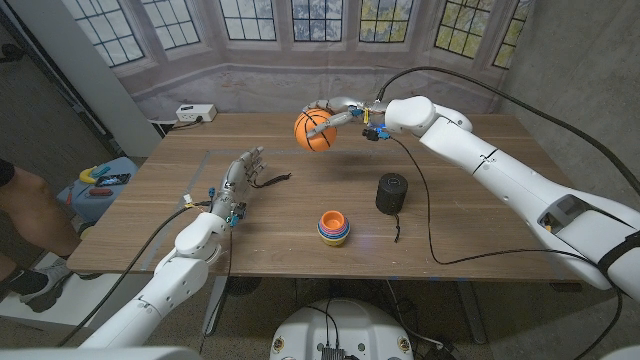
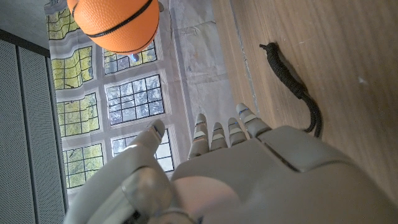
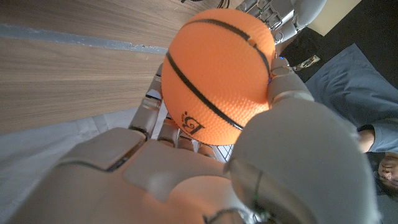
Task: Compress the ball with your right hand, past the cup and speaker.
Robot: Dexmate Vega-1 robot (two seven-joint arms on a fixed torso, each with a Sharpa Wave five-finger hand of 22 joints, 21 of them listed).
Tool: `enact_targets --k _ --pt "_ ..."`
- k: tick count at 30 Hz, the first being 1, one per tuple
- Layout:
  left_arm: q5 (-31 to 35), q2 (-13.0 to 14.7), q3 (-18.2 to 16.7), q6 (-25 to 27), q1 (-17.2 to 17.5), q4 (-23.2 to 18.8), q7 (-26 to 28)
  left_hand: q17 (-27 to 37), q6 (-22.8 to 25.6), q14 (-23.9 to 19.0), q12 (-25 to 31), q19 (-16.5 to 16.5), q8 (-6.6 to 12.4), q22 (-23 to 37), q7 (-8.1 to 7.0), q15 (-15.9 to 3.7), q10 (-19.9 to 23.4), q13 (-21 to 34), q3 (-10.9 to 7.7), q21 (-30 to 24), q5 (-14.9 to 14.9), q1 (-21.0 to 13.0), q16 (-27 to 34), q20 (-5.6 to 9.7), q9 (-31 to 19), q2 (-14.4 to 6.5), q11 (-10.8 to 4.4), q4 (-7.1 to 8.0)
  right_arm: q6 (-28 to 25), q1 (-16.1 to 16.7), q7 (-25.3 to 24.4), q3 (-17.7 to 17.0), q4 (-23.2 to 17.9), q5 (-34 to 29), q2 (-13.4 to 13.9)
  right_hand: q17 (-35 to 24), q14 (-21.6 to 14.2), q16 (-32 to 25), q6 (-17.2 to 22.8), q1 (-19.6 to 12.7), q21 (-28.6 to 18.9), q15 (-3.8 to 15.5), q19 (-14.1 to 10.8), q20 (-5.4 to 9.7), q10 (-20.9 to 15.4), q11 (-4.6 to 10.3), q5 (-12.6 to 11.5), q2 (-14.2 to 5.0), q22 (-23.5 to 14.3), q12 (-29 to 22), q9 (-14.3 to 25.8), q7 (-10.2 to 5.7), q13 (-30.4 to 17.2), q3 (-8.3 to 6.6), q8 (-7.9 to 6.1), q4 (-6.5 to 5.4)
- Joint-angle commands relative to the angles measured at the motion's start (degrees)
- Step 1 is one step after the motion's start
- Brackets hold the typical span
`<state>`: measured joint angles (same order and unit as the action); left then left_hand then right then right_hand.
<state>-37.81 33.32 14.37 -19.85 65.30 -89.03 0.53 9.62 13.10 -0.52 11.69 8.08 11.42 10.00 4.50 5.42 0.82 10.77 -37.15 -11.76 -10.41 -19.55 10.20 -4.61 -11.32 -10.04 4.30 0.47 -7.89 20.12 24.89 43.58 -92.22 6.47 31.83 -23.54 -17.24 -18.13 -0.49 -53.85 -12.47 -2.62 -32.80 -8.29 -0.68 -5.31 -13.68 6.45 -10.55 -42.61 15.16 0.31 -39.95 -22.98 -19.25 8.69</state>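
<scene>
while the brown wooden table [image 1: 470,170] carries most of the scene, the step in hand looks like carrying the held ball: the white right arm [image 1: 500,165] reaches across the far side and the right hand [image 1: 350,112] grasps the orange rubber basketball with black seams [image 1: 316,130], lifted off the table, beyond the black cylindrical speaker [image 1: 393,193] and the stack of coloured plastic cups [image 1: 334,227]. judging from the frames, the next move calls for carrying the ball, still round, away to the right, keeping the grip centred so it does not pop out. left hand [image 1: 236,188] stands released near the left side, fingers apart, holding nothing, just beside a black cord [image 1: 270,181]. right wrist view shows what the head view cannot: the ball [image 3: 217,74] seated between the fingers [image 3: 149,112] and thumb, still round, with no visible dent, plus a person's sleeve past the table edge. left wrist view gives the ball [image 2: 115,25] from below against the window backdrop, the left hand [image 2: 224,174] empty, and the cord [image 2: 295,87] lying on the wood.
</scene>
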Motion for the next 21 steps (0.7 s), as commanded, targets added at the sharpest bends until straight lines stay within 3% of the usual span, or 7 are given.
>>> enact_targets --k 1,13,21 --pt "0.79 1.01 -1.14 -0.38 0.8 -1.26 1.02 -0.01 0.28 -0.35 0.27 0.26 -0.18 0.21 -0.32 0.09 0.36 0.17 -0.03 0.23 -0.19 -0.84 -0.04 -0.31 -0.22 -0.05 -0.11 -0.6 3.47 2.27 -0.03 -3.35 3.23 7.09 -0.24 -0.27 -0.04 -0.01 0.62 -0.24 0.02 -0.52 -0.12 -0.34 -0.11 -0.68 0.16 -0.7 -0.09 -0.35 0.0 0.23 -0.18 0.26 0.29 -0.1" --pt "0.65 1.1 -1.12 0.3 -0.33 -0.64 0.49 0.01 0.34 -0.34 0.26 0.26 -0.17 0.22 -0.31 0.11 0.37 0.18 0.01 0.23 -0.17 -0.92 -0.03 -0.33 -0.23 -0.08 -0.1 -0.8 6.31 3.16 1.61 -6.13 8.5 13.9 -1.26 -0.66 0.52 0.16 0.1 0.57 0.16 -1.03 0.28 -0.76 1.03 -1.82 0.62 -0.68 -0.13 0.08 -0.12 0.62 -0.18 1.01 0.81 -0.5" --pt "0.77 0.99 -0.96 0.45 -1.15 0.0 0.28 0.02 0.35 -0.34 0.26 0.19 -0.17 0.23 -0.37 0.16 0.38 0.19 0.05 0.26 -0.16 -0.95 -0.02 -0.35 -0.24 -0.09 -0.21 -0.91 7.1 4.03 0.84 -7.25 9.59 15.79 -1.25 -0.87 0.78 0.23 0.05 0.68 0.18 -1.43 0.36 -0.8 1.27 -2.14 0.78 -0.92 -0.14 0.17 -0.18 0.75 -0.16 1.18 1.0 -0.59"
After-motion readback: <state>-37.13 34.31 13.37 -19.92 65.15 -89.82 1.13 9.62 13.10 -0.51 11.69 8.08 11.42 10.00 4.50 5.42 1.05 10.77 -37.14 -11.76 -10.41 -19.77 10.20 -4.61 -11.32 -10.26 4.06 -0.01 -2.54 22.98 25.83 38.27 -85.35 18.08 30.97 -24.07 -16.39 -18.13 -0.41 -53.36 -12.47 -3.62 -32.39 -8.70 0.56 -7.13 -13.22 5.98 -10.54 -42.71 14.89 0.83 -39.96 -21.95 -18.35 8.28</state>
